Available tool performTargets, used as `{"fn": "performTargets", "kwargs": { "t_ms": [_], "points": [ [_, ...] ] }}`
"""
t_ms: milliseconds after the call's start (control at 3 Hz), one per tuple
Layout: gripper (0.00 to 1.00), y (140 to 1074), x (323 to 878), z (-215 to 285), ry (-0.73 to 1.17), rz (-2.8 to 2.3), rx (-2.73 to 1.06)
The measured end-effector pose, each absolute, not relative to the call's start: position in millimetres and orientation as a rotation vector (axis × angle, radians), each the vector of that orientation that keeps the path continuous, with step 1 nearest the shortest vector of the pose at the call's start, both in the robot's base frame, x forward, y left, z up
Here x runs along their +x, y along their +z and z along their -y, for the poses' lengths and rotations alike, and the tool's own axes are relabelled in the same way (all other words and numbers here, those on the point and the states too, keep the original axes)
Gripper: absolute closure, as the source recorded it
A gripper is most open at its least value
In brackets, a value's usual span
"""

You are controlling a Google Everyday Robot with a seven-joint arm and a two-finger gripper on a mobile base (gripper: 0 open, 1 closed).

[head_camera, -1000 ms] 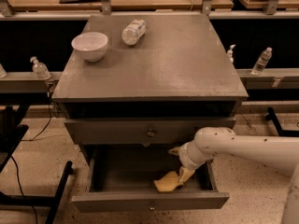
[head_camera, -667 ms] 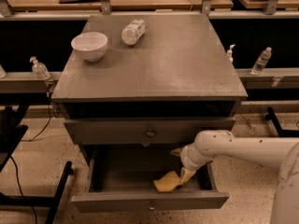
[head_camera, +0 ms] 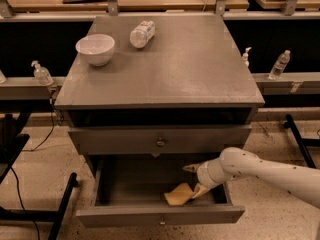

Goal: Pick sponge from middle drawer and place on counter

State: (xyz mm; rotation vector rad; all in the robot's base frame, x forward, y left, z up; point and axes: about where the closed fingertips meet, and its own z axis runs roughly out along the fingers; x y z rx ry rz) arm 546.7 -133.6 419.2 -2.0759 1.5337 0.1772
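The pale yellow sponge [head_camera: 178,194] lies on the floor of the open middle drawer [head_camera: 125,184], near its front right. My gripper [head_camera: 194,179] reaches into the drawer from the right on a white arm [head_camera: 265,171]. Its two tan fingers stand apart: the lower finger [head_camera: 201,190] touches the sponge's right edge and the upper finger [head_camera: 189,168] is above it, free. The sponge rests on the drawer floor, not lifted. The grey counter [head_camera: 180,64] is the cabinet top above.
A white bowl [head_camera: 95,48] and a lying plastic bottle [head_camera: 142,33] sit at the counter's back left. A shut drawer front with a brass knob [head_camera: 160,142] is just above the open drawer. Bottles [head_camera: 279,64] stand on side rails; a black frame leg [head_camera: 62,204] stands at the left.
The gripper and arm have moved lower inside the drawer. The sponge stays in the same place on the drawer floor.
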Motion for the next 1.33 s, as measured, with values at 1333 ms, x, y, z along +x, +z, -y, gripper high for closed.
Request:
{"fn": "performTargets", "kwargs": {
  "t_ms": [1333],
  "points": [
    [0.28,377,531,124,0.285,-1.455,-2.237]
  ]
}}
